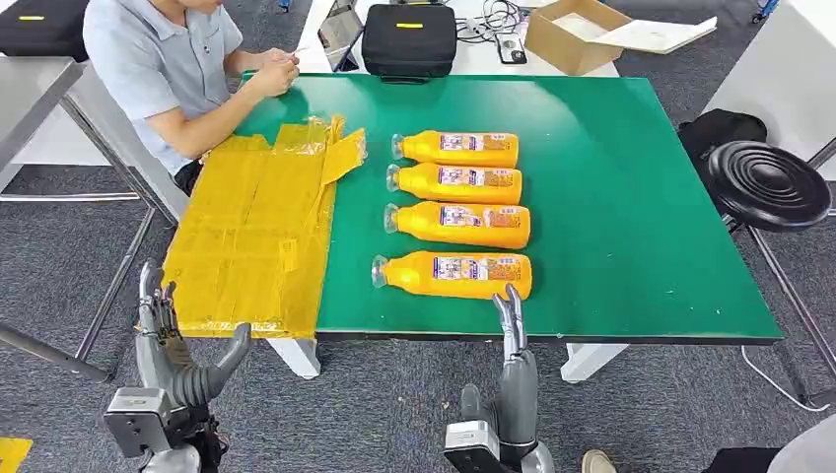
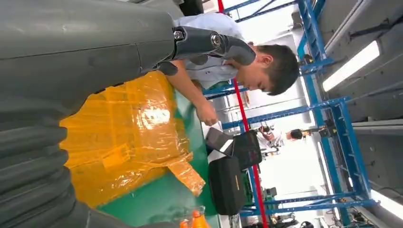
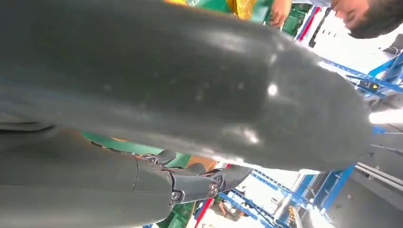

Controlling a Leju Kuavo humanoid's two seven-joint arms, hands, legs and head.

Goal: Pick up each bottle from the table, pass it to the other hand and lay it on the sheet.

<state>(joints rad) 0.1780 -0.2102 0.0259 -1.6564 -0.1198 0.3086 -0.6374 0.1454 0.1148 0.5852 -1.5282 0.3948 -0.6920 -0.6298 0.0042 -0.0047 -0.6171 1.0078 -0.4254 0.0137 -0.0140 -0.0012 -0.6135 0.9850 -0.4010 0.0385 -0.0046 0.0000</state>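
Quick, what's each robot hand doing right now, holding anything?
Left robot hand: open, holding nothing.
Right robot hand: open, holding nothing, near the closest orange bottle.

bottles: four bottles (image 1: pixel 458 215) in a close column mid-table, narrow gaps between
sheet: yellow sheet (image 1: pixel 254 233) bare, beside the caps
far left: person (image 1: pixel 173 71) leaning over the sheet's far corner
right: wide bare green table (image 1: pixel 641 207)
off-table: black stool (image 1: pixel 768 183) beside the right edge

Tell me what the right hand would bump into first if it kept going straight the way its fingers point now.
Probably the nearest bottle. The right hand points up across the table edge, its fingertips just below that bottle's base end. Height above the table is unclear, so it might pass over.
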